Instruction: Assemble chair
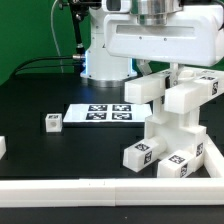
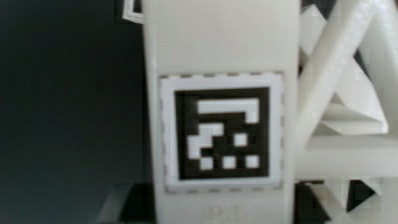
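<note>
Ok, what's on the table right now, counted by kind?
Partly built chair: 1
Loose tagged white block: 1
White piece cut off at frame edge: 1
Marker board: 1
White rail along the front: 1
Total: 5

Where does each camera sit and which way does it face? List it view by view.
Exterior view: off the arm, looks across the black table at the chair assembly, marker board and loose block; the arm shows above.
Wrist view: on the wrist, close against a tagged white part; both dark fingertips show at the bottom, either side of it.
Shared: apparently the chair assembly's tagged white parts.
</note>
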